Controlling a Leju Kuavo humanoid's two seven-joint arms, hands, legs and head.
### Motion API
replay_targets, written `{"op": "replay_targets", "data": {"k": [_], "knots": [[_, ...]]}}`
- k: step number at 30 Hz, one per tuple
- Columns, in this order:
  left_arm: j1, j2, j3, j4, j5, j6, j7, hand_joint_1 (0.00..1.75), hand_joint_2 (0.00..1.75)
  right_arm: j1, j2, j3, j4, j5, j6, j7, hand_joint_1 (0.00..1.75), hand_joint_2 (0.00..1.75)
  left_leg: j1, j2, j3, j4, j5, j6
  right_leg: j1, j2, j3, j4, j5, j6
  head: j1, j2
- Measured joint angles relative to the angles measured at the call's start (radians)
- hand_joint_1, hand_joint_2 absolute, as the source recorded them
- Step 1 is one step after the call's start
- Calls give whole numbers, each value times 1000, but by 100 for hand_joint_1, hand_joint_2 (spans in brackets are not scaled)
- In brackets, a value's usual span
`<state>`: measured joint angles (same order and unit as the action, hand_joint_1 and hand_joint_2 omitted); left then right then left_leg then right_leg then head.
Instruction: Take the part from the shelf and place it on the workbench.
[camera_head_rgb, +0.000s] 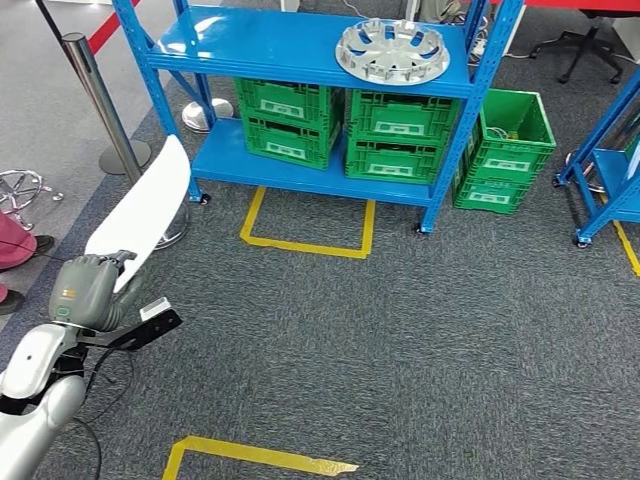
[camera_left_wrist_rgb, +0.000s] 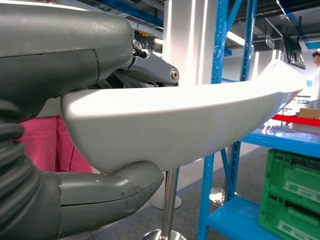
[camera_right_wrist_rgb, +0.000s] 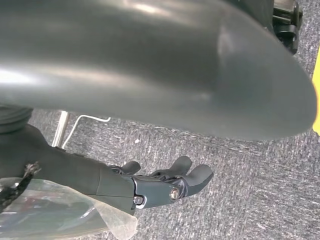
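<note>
No legible txt; left hand (camera_head_rgb: 89, 290) holds white part (camera_head_rgb: 143, 205).

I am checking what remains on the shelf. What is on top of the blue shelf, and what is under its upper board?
On the blue shelf lies a silver wheel cover. Under the upper board stand green crates, two stacks side by side. Their insides are hidden by the board above.
</note>
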<state>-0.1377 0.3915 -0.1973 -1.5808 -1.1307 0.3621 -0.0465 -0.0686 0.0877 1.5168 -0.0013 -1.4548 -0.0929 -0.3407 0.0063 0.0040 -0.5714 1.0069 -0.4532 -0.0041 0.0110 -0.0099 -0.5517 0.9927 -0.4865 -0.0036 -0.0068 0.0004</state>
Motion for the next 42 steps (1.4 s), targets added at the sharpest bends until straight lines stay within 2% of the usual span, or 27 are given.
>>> {"op": "replay_targets", "data": {"k": [5,18,21,22,24,26,27,28,29,30,31,32,33,34,36,37,38,39,40,42], "knots": [[-1,4,1,-1,0,-11,1,175,175,-1,0,2,0,1,3,1,0,0,-2,0,-10,1,9,4,-3,0,0,0,9,11,0,0],[-1,11,15,-2,0,-18,3,175,175,-3,0,11,0,4,-8,2,0,0,-1,0,-15,2,16,-1,-2,0,-7,4,13,11,-1,0],[0,17,21,-3,0,-19,4,175,175,-5,1,16,0,5,-29,3,0,0,-1,0,-14,-7,22,14,-5,-3,-6,-1,19,20,-2,0],[-1,19,23,-4,0,-19,6,175,175,-6,2,17,0,5,-38,3,0,0,2,-2,-11,-18,30,21,-5,-2,-9,3,13,24,-1,0],[-1,21,28,-7,-1,-24,9,175,175,-8,2,18,0,5,-51,5,0,0,11,-6,-8,-39,45,26,-6,4,-38,64,-35,33,0,0],[3,21,31,-8,-1,-27,11,175,175,-8,2,19,0,5,-59,8,0,0,15,-14,-17,-41,51,23,-14,8,-93,194,-107,43,1,0],[6,21,32,-8,-1,-28,11,175,175,-8,2,20,0,5,-62,9,0,0,17,-20,-22,-40,54,19,-19,8,-114,247,-128,48,1,0],[10,21,32,-8,-1,-28,11,175,175,-8,2,20,0,5,-63,9,0,0,21,-28,-26,-40,57,14,-25,8,-120,268,-131,54,0,0],[12,20,32,-8,-1,-28,11,175,175,-8,2,20,0,5,-64,10,0,0,26,-37,-30,-39,60,7,-31,9,-105,247,-114,60,0,0],[14,20,32,-8,-2,-27,11,175,175,-7,2,21,0,6,-64,10,0,0,33,-47,-34,-36,62,-1,-38,15,-72,190,-83,67,1,0],[14,20,33,-8,-2,-27,11,175,175,-8,2,21,0,6,-63,10,0,0,38,-57,-38,-32,63,-11,-46,34,-31,118,-59,76,1,0],[13,20,34,-8,-2,-26,11,175,175,-8,3,22,0,6,-62,10,0,0,41,-66,-44,-25,64,-22,-51,54,1,59,-43,79,3,0],[13,20,35,-8,-2,-25,11,175,175,-9,4,23,-1,7,-61,10,0,0,42,-75,-50,-19,65,-31,-55,69,22,22,-37,77,3,0],[13,21,37,-8,-2,-25,10,175,175,-9,5,24,-1,7,-60,10,0,0,42,-83,-56,-17,69,-40,-54,78,30,11,-40,71,3,0],[14,21,39,-8,-3,-24,9,175,175,-9,6,25,-1,6,-60,11,0,0,45,-100,-62,-20,80,-54,-50,58,28,20,-37,49,2,0],[14,22,40,-8,-3,-24,9,175,175,-10,6,25,-1,5,-62,11,0,0,46,-96,-66,-17,78,-57,-49,48,27,22,-34,39,1,0],[14,22,41,-8,-3,-25,9,175,175,-10,6,25,-1,5,-63,12,0,0,46,-80,-75,2,65,-59,-47,36,25,22,-30,30,0,0],[13,22,41,-8,-4,-25,9,175,175,-11,6,25,-1,4,-64,12,0,0,43,-59,-93,45,37,-57,-43,25,22,22,-27,22,-3,0],[13,23,42,-8,-4,-25,9,175,175,-11,6,25,-1,4,-64,12,0,0,40,-34,-119,110,-2,-55,-38,13,20,22,-25,15,-5,0],[14,22,42,-8,-4,-25,9,175,175,-9,6,26,-1,3,-64,12,0,0,33,-16,-173,254,-72,-49,-27,-13,13,22,-23,8,-6,0]]}}
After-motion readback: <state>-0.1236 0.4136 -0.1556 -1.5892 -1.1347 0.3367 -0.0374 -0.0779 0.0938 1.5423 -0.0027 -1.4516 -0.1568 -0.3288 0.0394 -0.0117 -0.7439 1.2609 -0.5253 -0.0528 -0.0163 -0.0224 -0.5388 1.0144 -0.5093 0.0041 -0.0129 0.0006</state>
